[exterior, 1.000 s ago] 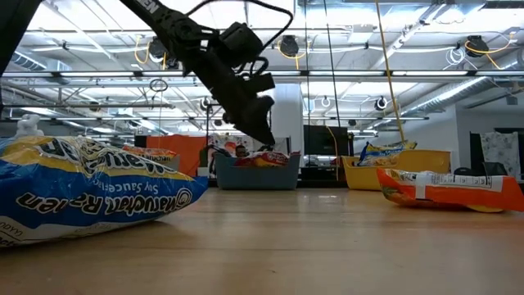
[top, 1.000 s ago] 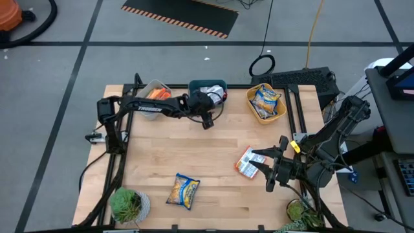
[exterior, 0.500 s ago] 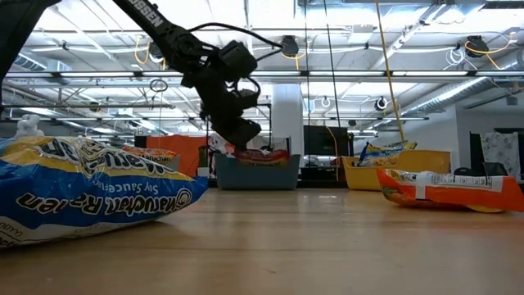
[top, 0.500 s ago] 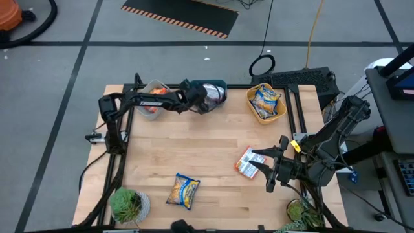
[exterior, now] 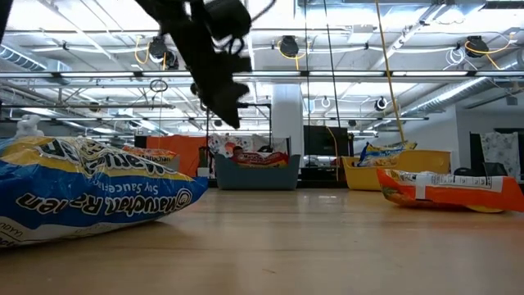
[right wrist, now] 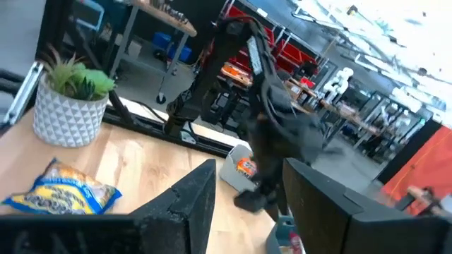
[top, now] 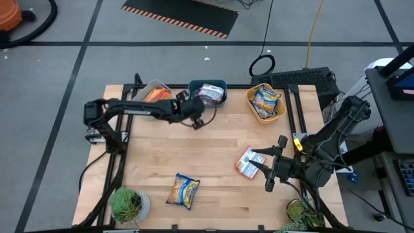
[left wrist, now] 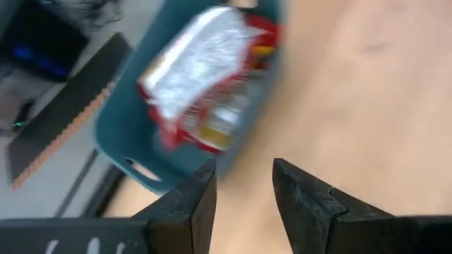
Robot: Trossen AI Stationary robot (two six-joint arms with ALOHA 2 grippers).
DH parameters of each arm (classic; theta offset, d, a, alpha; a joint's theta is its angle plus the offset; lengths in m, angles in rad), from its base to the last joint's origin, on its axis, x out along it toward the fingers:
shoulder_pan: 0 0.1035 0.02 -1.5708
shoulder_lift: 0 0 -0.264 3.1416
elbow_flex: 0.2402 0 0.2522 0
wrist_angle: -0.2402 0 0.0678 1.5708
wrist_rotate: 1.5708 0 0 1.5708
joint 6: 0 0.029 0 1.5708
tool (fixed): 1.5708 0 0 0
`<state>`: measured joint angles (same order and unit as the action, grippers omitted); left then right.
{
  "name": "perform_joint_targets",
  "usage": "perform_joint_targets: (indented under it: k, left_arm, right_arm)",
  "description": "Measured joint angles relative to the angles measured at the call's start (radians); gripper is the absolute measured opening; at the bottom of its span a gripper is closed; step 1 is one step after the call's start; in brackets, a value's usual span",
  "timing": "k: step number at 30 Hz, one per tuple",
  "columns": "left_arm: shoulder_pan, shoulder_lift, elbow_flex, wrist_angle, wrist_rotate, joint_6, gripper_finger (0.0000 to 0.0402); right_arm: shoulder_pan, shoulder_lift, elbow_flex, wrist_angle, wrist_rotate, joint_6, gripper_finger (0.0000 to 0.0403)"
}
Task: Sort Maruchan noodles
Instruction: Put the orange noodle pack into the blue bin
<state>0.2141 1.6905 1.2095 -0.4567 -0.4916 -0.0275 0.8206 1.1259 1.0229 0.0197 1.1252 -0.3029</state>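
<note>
While most Maruchan packets sit in the tubs at twelve o'clock, a yellow-blue packet (top: 184, 192) at six and an orange-white packet (top: 246, 162) at four remain; left gripper (top: 195, 120) spread empty, right gripper (top: 262, 164) spread beside the orange-white one

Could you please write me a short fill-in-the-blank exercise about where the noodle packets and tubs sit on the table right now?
1. The silver-white and red packet lies inside the ____ tub.
2. The yellow tub holds yellow and ____ packets.
3. The left gripper hovers over bare wood with its fingers ____.
4. An orange packet lies on the table just in front of the ____ gripper.

Missing words: teal; blue; empty; right
</note>
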Motion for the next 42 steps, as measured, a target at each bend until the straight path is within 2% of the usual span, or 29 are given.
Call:
perform_joint_targets:
  k: [5, 13, 19, 22, 25, 28, 34, 38, 42]
  left_arm:
    - [-0.154, -0.086, 0.000, -0.066, 0.041, -0.069, 0.0145]
    - [-0.384, -0.135, -0.001, -0.053, 0.039, -0.029, 0.0145]
    - [-0.448, -0.134, -0.001, -0.034, 0.019, 0.004, 0.0145]
    - [-0.456, -0.134, -0.001, -0.028, 0.019, -0.016, 0.0145]
    - [-0.469, -0.134, -0.001, -0.017, 0.019, -0.054, 0.0145]
    - [-0.500, -0.134, -0.001, -0.019, 0.035, -0.106, 0.0145]
    - [-0.597, -0.215, 0.010, -0.076, 0.037, -0.206, 0.0145]
    - [-0.665, -0.293, 0.007, -0.128, -0.067, -0.268, 0.0145]
    - [-0.732, -0.332, 0.008, -0.130, -0.120, -0.275, 0.0145]
  right_arm:
    - [-0.002, 0.000, 0.000, 0.016, 0.000, 0.049, 0.0162]
    - [0.008, 0.065, 0.000, 0.142, -0.003, 0.070, 0.0162]
    - [-0.009, 0.187, 0.082, 0.124, 0.060, 0.121, 0.0162]
    - [-0.035, 0.277, 0.142, 0.117, 0.052, 0.145, 0.0162]
    - [-0.071, 0.369, 0.216, 0.098, -0.017, 0.185, 0.0162]
    - [-0.116, 0.452, 0.305, 0.002, -0.136, 0.278, 0.0162]
    - [-0.187, 0.574, 0.475, -0.427, -0.396, 0.608, 0.0162]
    - [-0.226, 0.606, 0.480, -0.592, -0.509, 0.767, 0.0162]
    - [-0.277, 0.628, 0.434, -0.631, -0.537, 0.777, 0.0162]
